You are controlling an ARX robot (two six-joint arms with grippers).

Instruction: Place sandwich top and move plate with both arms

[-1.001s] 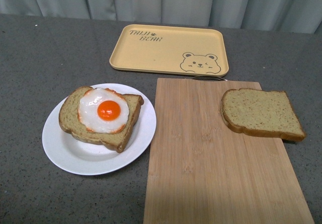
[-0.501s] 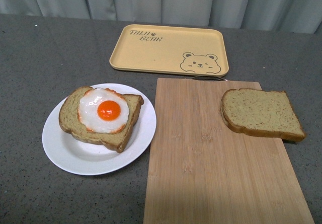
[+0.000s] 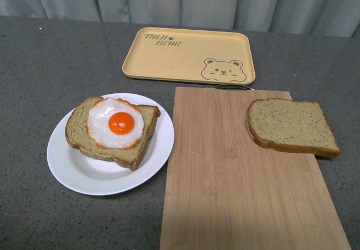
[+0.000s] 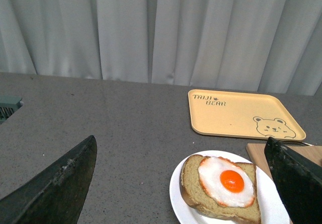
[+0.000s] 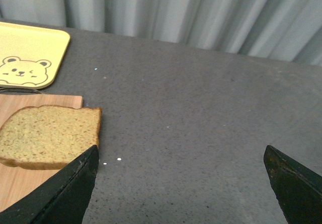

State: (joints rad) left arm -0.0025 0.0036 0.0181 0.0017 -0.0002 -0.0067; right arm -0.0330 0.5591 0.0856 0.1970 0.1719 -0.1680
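Nothing started yet: the plain square tan whole-wheat slice, the sandwich top, lies flat at the far right of the rectangular bamboo cutting board, one side overhanging onto the grey speckled worktop. Left jaws and right jaws are both wide apart and empty. Risks: the slice is thin and soft, so a steep pinch likely scrapes the board or folds the bread; the overhang looks like the safer entry. The glossy domed fried egg on the other slice could let the top slide if it is dropped off-centre. The round white plate sits just beside the board's edge. Its low rim gives poor grip, and uneven two-arm lift tilts the stack.
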